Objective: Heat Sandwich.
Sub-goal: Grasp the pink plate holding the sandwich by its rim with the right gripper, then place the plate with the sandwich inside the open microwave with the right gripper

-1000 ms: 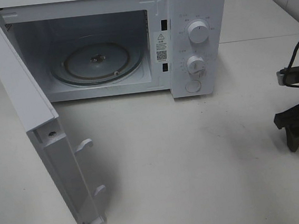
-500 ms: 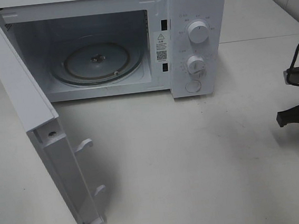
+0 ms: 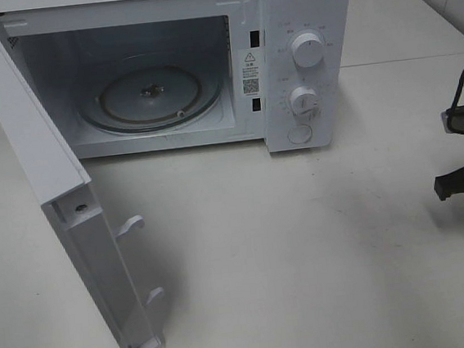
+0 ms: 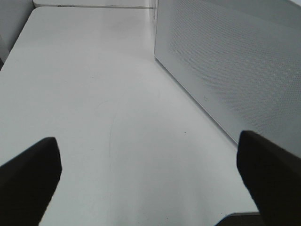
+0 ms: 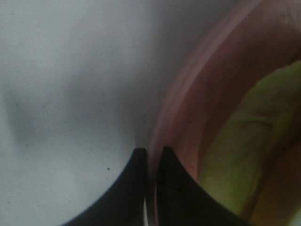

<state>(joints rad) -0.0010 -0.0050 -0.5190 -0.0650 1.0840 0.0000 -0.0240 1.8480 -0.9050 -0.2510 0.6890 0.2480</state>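
Right gripper [image 5: 151, 157] pinched on the rim of the pink plate [image 5: 186, 89], judged the proper hold, as the soft, light sandwich [image 5: 244, 141] lying on it would crush if gripped; left gripper [image 4: 146, 155] spread, idle over the worktop [image 4: 94, 84]; microwave [image 3: 299, 19] open beyond.

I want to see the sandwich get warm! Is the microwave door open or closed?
Open. The door stands out wide, and you can see the glass turntable inside with nothing on it.
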